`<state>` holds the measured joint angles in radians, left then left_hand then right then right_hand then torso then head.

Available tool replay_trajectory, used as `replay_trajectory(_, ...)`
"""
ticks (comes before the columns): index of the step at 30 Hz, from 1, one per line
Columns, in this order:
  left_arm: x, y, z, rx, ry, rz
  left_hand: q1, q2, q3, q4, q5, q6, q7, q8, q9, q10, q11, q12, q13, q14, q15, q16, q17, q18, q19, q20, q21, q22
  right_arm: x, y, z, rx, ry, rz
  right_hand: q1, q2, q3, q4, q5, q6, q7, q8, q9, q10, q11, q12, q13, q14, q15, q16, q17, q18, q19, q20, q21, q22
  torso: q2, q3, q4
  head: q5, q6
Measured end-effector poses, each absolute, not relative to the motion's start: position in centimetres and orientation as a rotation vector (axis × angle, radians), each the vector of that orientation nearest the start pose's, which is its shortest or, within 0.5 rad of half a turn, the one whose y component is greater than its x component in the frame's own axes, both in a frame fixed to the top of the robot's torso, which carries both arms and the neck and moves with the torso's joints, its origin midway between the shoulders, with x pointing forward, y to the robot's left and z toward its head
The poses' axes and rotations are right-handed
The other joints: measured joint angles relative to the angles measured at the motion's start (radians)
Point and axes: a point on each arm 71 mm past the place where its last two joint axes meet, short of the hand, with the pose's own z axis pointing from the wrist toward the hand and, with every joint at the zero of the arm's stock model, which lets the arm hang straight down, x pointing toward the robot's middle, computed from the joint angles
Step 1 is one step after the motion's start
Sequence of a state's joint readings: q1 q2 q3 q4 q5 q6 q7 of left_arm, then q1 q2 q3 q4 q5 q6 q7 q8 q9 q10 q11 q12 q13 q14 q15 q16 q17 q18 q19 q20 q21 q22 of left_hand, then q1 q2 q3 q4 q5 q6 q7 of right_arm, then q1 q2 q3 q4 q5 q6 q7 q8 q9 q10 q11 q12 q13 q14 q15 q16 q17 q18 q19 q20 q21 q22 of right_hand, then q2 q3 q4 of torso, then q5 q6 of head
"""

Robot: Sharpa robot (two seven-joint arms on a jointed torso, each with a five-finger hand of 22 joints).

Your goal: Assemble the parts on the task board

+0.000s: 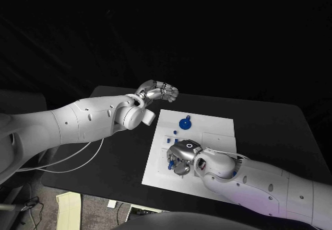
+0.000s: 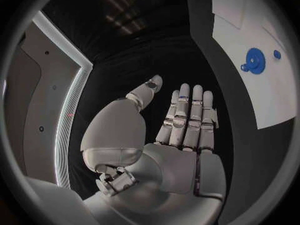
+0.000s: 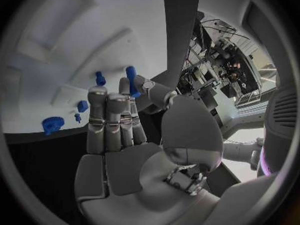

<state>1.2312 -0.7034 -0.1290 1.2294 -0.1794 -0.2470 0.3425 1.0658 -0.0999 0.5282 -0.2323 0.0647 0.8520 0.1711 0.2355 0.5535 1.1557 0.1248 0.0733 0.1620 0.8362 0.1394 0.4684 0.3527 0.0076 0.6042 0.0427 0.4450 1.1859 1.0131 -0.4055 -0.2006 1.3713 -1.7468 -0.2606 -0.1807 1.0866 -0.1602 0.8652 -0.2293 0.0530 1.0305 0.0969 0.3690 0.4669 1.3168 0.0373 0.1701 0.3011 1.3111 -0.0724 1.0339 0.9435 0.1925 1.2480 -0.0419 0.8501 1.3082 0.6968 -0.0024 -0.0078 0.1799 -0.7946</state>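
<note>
The white task board lies mid-table. A blue gear sits near its far edge with a small blue piece just in front of it. Two short blue pegs stand left of centre. My right hand hovers low over the board's near half and pinches a blue peg between thumb and a finger; that peg pokes out at the hand's left side. My left hand hangs above the table beyond the board's far left corner, fingers straight, holding nothing.
The right wrist view shows the board with another blue peg, two small blue pieces and the gear. The left wrist view shows the gear on the board. Black table surrounds the board.
</note>
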Motion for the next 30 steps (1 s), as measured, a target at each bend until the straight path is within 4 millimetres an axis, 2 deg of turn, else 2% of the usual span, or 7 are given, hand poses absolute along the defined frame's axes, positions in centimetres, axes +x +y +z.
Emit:
replay_trajectory(10, 53.38, 22.21, -21.06, -0.932, 1.549, -1.341, 0.0, 0.0, 0.0, 0.0, 0.0, 0.0, 0.0, 0.0, 0.0, 0.0, 0.0, 0.0, -0.001, 0.0, 0.0, 0.0, 0.001, 0.0, 0.0, 0.0, 0.0, 0.0, 40.38, -1.76, -31.95, -0.626, 1.813, 0.74, -0.003, 0.001, 0.0, 0.0, 0.0, 0.0, 0.0, 0.0, 0.0, 0.0, 0.0, 0.0, 0.001, 0.0, 0.0, 0.0, 0.0, 0.0, -0.001, 0.001, 0.0, 0.0, -0.001, 0.0015, -0.0012, 0.001, 0.0)
replay_trajectory(30, 53.37, 22.09, -21.08, -0.932, 1.552, -1.344, 0.0, 0.0, 0.0, 0.0, 0.0, 0.0, 0.0, 0.0, -0.001, 0.0, 0.0, 0.0, -0.002, 0.0, 0.0, 0.0, 0.002, 0.0, 0.0, 0.0, 0.0, 0.001, 40.11, -1.44, -32.45, -0.653, 1.813, 0.72, 0.001, 0.005, 0.0, -0.005, -0.003, -0.002, 0.002, 0.001, 0.001, 0.0, 0.0, 0.0, 0.002, 0.002, 0.002, 0.0, 0.001, 0.0, 0.003, 0.0, 0.0, 0.0, 0.0, 0.001, -0.0007, -0.002, -0.003)
